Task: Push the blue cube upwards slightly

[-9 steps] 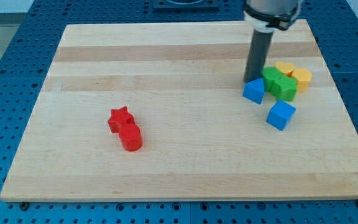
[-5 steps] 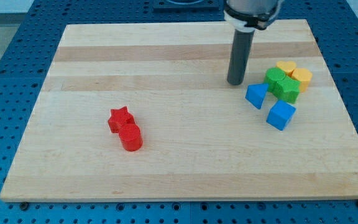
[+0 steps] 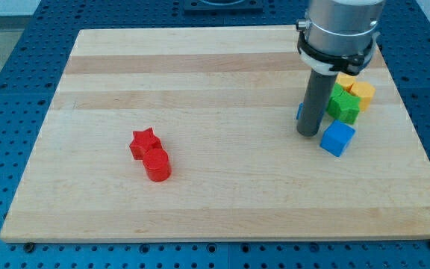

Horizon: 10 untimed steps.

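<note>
Red blocks, a cylinder (image 3: 157, 165) touching a star (image 3: 144, 141), sit well apart at the view's lower left as the blue cube (image 3: 337, 138) waits at the right, apparently not yet pushed upward. My tip (image 3: 307, 133) rests just beside the cube's left; the rod carries no gripper and holds nothing. Behind it cluster a green block (image 3: 343, 104) and yellow blocks (image 3: 359, 90); another blue block is mostly hidden.

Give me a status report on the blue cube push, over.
My tip down on the board, just to the view's left of the blue cube. Cube not yet pushed from below. Green blocks sit directly above it, in the push path.
</note>
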Each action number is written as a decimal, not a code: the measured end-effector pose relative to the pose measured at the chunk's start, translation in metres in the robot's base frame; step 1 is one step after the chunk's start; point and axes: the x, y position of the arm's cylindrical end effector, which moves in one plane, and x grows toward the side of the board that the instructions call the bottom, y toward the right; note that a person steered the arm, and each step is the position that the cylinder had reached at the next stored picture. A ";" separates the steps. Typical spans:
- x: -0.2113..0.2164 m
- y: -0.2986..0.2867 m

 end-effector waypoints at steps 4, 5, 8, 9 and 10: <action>0.121 0.000; 0.099 0.101; 0.058 0.082; 0.051 0.074; 0.051 0.068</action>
